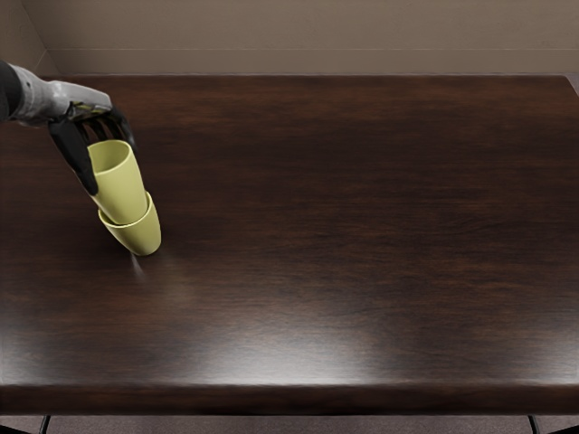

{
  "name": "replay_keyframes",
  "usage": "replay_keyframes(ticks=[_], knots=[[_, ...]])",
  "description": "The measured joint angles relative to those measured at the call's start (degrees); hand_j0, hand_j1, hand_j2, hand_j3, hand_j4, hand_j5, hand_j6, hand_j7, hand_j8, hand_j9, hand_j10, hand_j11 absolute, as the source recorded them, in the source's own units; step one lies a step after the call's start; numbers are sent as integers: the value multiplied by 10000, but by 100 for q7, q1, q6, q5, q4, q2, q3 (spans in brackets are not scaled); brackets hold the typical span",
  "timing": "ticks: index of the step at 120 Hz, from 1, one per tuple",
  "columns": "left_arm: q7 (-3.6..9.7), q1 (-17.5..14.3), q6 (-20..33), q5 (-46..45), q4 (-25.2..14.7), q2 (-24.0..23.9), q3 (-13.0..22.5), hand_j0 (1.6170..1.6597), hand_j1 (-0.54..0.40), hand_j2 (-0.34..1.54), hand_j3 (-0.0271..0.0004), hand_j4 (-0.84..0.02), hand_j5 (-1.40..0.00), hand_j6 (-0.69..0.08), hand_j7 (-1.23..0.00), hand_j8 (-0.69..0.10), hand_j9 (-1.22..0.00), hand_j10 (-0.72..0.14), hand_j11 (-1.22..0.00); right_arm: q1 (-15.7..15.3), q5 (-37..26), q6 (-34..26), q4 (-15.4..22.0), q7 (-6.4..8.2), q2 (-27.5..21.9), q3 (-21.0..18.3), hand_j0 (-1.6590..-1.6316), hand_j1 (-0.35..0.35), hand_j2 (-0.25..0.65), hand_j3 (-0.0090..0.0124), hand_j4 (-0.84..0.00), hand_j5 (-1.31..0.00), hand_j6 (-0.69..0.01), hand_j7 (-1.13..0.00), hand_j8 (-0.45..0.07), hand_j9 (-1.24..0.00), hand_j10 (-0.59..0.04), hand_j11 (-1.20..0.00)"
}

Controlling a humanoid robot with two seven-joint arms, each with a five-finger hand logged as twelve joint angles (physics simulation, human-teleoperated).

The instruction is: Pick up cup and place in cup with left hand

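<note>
One upper cup (121, 197) and one lower cup (141, 238), making two cups in total. Just one hand (113, 170), the left, and just one arm (34, 98). A single table (362, 199). Below the front edge, two thin dark pieces: one piece (45, 424) toward the left, another piece (534, 424) toward the right, both too small to identify.

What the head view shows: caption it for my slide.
Left hand grips a yellow cup, its lower end inside a second yellow cup, over a dark table.
</note>
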Motion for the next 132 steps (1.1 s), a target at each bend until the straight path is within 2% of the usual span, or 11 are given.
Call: replay_keyframes(ticks=[2,15,24,50,69,87,114,132], knots=[[-1,7,9,-2,5,-12,-1,16579,-1862,3008,0,-4903,-6972,-3232,-7029,-3179,-7084,-4833,-7021,0,0,0,0,1,0,0,-16581,-3491,0,0,0,0,-1,0,-1,0,0,0],[-1,67,32,5,47,-96,-4,16571,-1521,2313,0,-4720,-6796,-3110,-6802,-3100,-6819,-4897,-6785,0,0,1,0,0,0,-1,-16581,-3491,0,0,-1,0,-1,0,-1,0,0,0],[-1,95,41,5,85,-133,-6,16573,-1213,1830,0,-4337,-6117,-3178,-6109,-3206,-6124,-4465,-6100,0,0,0,0,1,0,0,-16581,-3491,-1,0,-1,0,-2,0,-1,0,-1,0],[-1,104,50,-94,213,-129,-8,16578,1156,762,0,-2116,-2897,-1721,-2893,-1730,-2897,-2158,-2888,-1,0,0,0,1,0,-1,-16581,-3491,-1,0,-1,0,-2,0,-1,0,-1,0],[-1,57,46,-326,413,-61,-18,16579,2272,381,0,-1124,-1500,-948,-1497,-950,-1498,-1139,-1493,0,0,1,0,0,0,0,-16581,-3491,0,0,-1,0,-2,0,-1,0,-1,0],[-1,-39,27,-756,504,-58,-119,16580,2783,207,0,-670,-861,-592,-858,-591,-857,-673,-854,0,0,-1,0,1,0,-1,-16581,-3491,0,0,-1,0,-2,0,-1,0,-1,0],[-6,-67,-77,-1471,516,-135,-661,16580,3097,97,0,-387,-466,-368,-464,-365,-462,-383,-460,0,0,-1,0,1,0,-2,-16581,-3491,-1,0,-1,0,-2,0,-1,0,-1,0],[-9,-99,-343,-1949,505,-205,-896,16580,3177,67,0,-308,-363,-304,-361,-301,-360,-304,-358,0,0,-1,0,1,0,0,-16581,-3490,-1,0,-1,0,-1,0,-1,0,-1,0]])
